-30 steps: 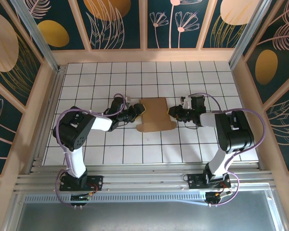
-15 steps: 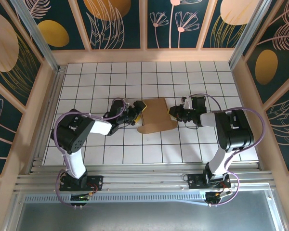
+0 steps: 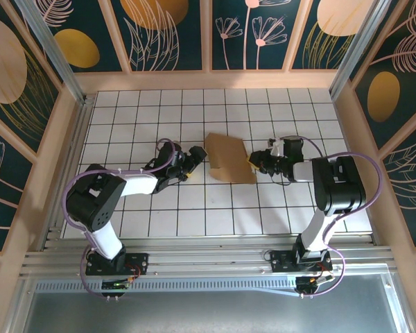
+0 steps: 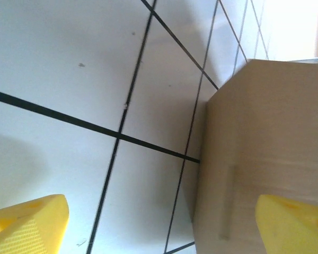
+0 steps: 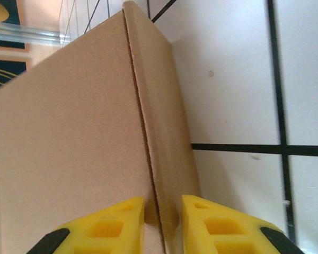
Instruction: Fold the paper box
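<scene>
The paper box (image 3: pixel 229 158) is a plain brown cardboard piece in the middle of the tiled table, folded over on itself and tilted up. My right gripper (image 3: pixel 254 160) is shut on its right edge. In the right wrist view the two yellow fingers pinch a folded cardboard panel (image 5: pixel 164 159) at the right gripper (image 5: pixel 163 227). My left gripper (image 3: pixel 196 160) stands open just left of the box. In the left wrist view the left gripper (image 4: pixel 161 227) has its fingers wide apart, with the box's near corner (image 4: pixel 265 148) reaching in between them untouched.
White tiles with black grid lines cover the table (image 3: pixel 125 118). Wooden walls with dark leaf panels (image 3: pixel 208 76) close in the back and both sides. A metal rail (image 3: pixel 208 260) runs along the near edge by the arm bases.
My left gripper has opened and let go of the box's left edge. The box has turned a little but stayed about where it was, and its folded lower part is still in sight.
</scene>
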You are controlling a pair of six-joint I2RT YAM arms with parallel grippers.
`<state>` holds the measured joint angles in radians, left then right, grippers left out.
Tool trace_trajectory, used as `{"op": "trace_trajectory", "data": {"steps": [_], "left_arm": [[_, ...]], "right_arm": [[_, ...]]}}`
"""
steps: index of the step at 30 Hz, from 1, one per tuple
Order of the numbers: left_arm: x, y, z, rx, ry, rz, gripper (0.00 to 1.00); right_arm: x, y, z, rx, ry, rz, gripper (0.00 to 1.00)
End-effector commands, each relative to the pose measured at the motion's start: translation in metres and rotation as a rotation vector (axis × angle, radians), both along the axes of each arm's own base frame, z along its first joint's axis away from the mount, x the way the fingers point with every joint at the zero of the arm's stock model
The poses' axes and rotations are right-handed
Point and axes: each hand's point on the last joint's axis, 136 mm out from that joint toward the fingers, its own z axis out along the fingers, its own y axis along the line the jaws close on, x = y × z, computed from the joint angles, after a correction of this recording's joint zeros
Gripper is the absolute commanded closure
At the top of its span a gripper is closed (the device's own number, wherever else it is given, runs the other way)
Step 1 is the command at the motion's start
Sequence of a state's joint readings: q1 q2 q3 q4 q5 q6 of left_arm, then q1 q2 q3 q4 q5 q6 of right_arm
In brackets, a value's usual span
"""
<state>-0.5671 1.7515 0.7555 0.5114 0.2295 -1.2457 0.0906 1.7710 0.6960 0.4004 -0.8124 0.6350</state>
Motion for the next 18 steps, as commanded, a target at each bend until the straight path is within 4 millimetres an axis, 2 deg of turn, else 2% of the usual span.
{"op": "trace_trajectory", "data": {"steps": [1, 4, 8, 13, 16, 18], "left_arm": [[0.006, -0.026, 0.024, -0.126, -0.085, -0.075, 0.1], [0.01, -0.035, 0.037, -0.198, -0.124, -0.092, 0.1], [0.01, -0.032, 0.054, -0.251, -0.178, -0.072, 0.1], [0.018, -0.028, 0.08, -0.159, -0.276, -0.069, 0.07], [0.028, -0.032, 0.079, -0.055, -0.261, -0.095, 0.05], [0.032, -0.04, 0.081, -0.044, -0.264, -0.129, 0.02]], "right_arm": [[-0.02, -0.006, -0.034, -0.038, 0.118, -0.015, 0.76], [-0.021, -0.006, -0.033, -0.043, 0.115, -0.014, 0.76], [-0.022, -0.007, -0.025, -0.051, 0.091, -0.017, 0.76], [-0.021, -0.007, -0.015, -0.074, 0.058, -0.019, 0.76], [-0.019, -0.006, -0.012, -0.081, 0.046, -0.015, 0.76], [-0.018, -0.005, -0.012, -0.083, 0.043, -0.014, 0.76]]}}
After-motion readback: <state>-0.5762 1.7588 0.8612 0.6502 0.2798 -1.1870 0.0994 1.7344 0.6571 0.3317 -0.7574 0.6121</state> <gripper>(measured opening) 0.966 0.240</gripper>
